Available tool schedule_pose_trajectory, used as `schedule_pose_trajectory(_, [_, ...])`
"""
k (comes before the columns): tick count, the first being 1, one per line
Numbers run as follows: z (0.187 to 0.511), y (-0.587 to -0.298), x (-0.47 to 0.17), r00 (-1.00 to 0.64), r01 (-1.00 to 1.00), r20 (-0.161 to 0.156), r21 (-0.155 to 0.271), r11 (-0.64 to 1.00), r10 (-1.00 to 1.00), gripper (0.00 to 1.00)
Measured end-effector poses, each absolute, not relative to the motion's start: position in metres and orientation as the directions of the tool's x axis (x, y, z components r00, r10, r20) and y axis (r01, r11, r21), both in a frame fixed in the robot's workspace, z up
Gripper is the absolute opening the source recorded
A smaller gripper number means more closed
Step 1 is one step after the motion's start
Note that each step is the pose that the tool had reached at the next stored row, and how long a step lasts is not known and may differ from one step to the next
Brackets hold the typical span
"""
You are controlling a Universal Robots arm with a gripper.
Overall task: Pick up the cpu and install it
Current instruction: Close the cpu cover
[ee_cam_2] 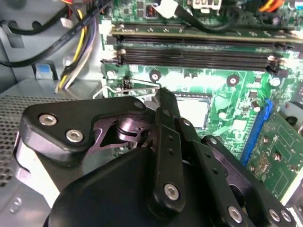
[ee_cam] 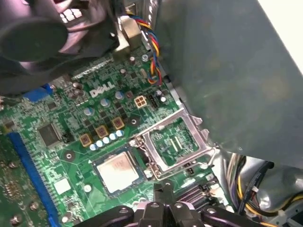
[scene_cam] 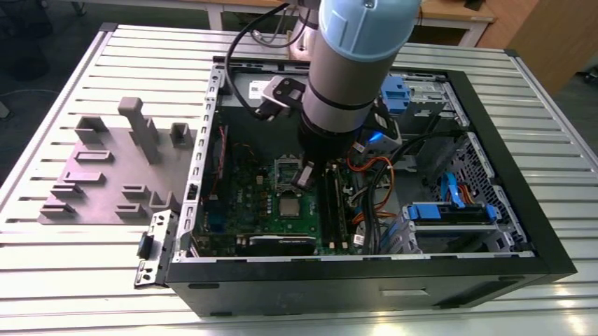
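Note:
The cpu (ee_cam: 117,171) lies flat in its socket on the green motherboard (ee_cam: 57,156), silver top up; it also appears in the exterior view as a small square cpu (scene_cam: 291,207). Beside it the silver socket frame (ee_cam: 176,144) stands hinged open. My gripper (ee_cam: 163,188) hangs just above the board at the socket's edge, fingers pressed together with nothing between them. In the second wrist view the gripper (ee_cam_2: 163,96) points beside the pale cpu (ee_cam_2: 193,111). The arm reaches down into the open computer case (scene_cam: 374,283).
Black memory slots (ee_cam_2: 189,52) run close beside the socket. Cable bundles (scene_cam: 374,175) and blue drive brackets (scene_cam: 449,210) crowd the case toward the exterior view's right. A grey fixture plate (scene_cam: 103,178) with upright blocks lies on the slatted table (scene_cam: 84,280), outside the case.

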State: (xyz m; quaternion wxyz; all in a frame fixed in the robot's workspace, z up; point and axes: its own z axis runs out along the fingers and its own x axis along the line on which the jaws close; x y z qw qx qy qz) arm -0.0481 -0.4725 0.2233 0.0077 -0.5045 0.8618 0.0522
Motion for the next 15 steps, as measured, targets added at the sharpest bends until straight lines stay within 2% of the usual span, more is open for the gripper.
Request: schedule_pose_trajectory(15, [0.223,-0.461,-0.045,-0.434,-0.9,-0.073,0.086,0.428,-0.898,0.11])
